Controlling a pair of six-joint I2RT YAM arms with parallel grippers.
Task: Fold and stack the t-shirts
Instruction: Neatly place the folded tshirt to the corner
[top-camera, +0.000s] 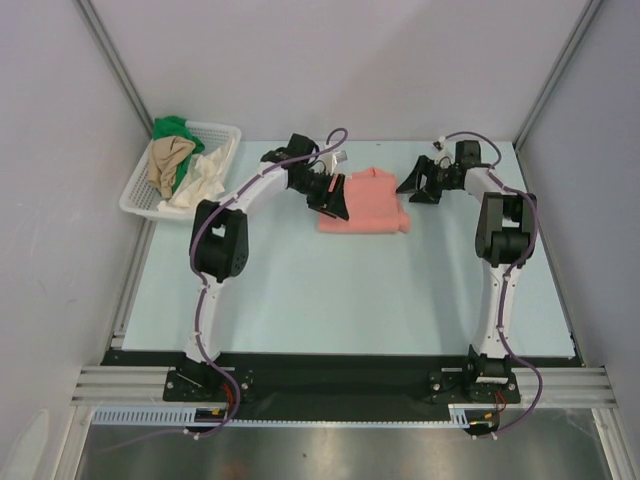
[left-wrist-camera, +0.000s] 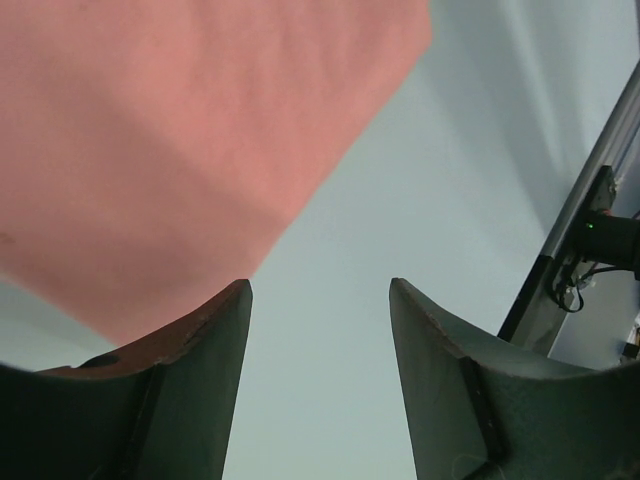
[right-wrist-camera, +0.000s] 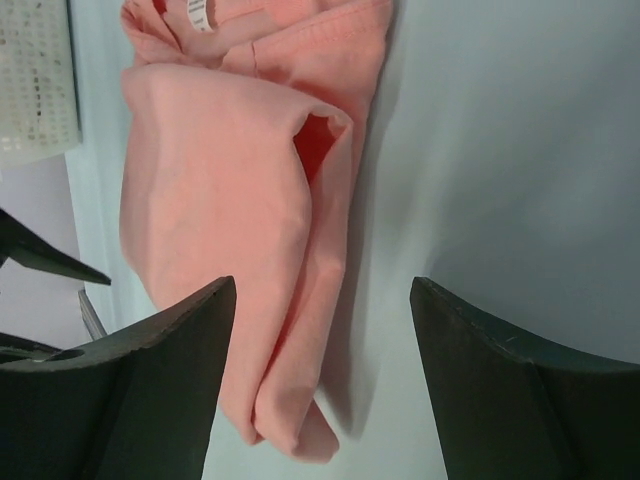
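The salmon-pink t-shirt (top-camera: 364, 203) lies folded into a rough rectangle at the middle back of the table; it also shows in the left wrist view (left-wrist-camera: 180, 140) and the right wrist view (right-wrist-camera: 240, 210). My left gripper (top-camera: 334, 197) is open and empty at the shirt's left edge, just above it. My right gripper (top-camera: 415, 185) is open and empty just right of the shirt, apart from it. Green (top-camera: 174, 128), tan (top-camera: 168, 160) and cream (top-camera: 208, 170) t-shirts lie crumpled in the white basket (top-camera: 232, 131).
The white lattice basket stands at the back left corner of the pale table (top-camera: 350, 290). Grey walls and metal frame rails (top-camera: 545, 85) enclose the back and sides. The black base rail (top-camera: 340, 375) runs along the near edge.
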